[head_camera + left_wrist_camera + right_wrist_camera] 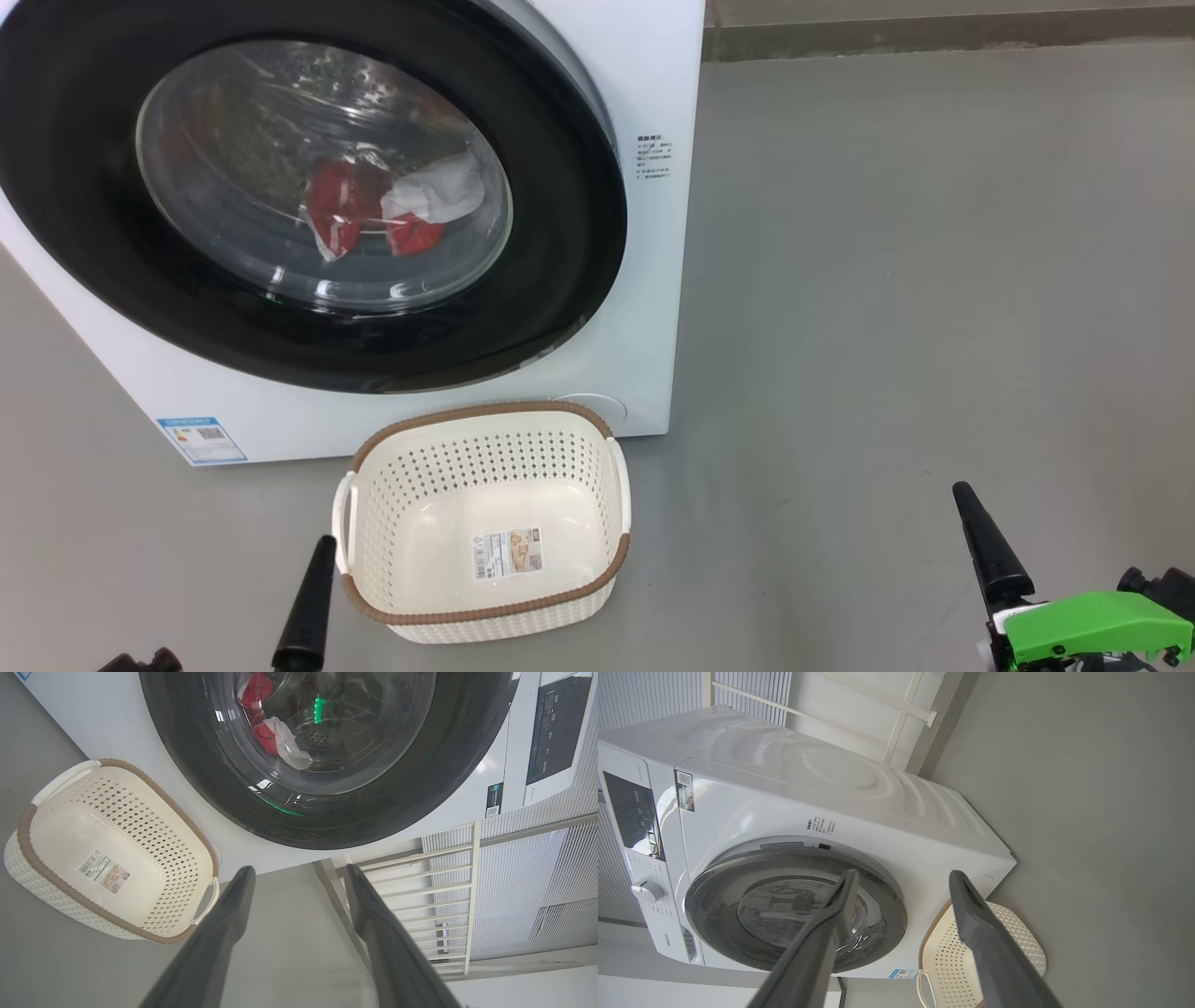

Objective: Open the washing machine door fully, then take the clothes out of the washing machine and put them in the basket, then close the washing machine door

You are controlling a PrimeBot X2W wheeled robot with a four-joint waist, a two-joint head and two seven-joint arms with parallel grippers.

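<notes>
The white washing machine (644, 280) fills the upper left of the head view. Its door (560, 233), a wide black rim around a bulging glass bowl, stands slightly ajar from the front. Through the glass I see red and white clothes (359, 215) low in the drum. The cream basket (485, 611) stands on the floor just in front of the machine, holding only a paper label. One left finger (313, 597) rises beside the basket's left handle. A right finger (985, 551) stands far right over bare floor. My left gripper (299, 870) and right gripper (903, 873) are both open and hold nothing.
Grey floor (934, 280) stretches wide to the right of the machine and basket. A control panel (633, 812) and a knob (647, 890) sit on the machine's top front. White railings and blinds (467, 882) stand beyond the machine.
</notes>
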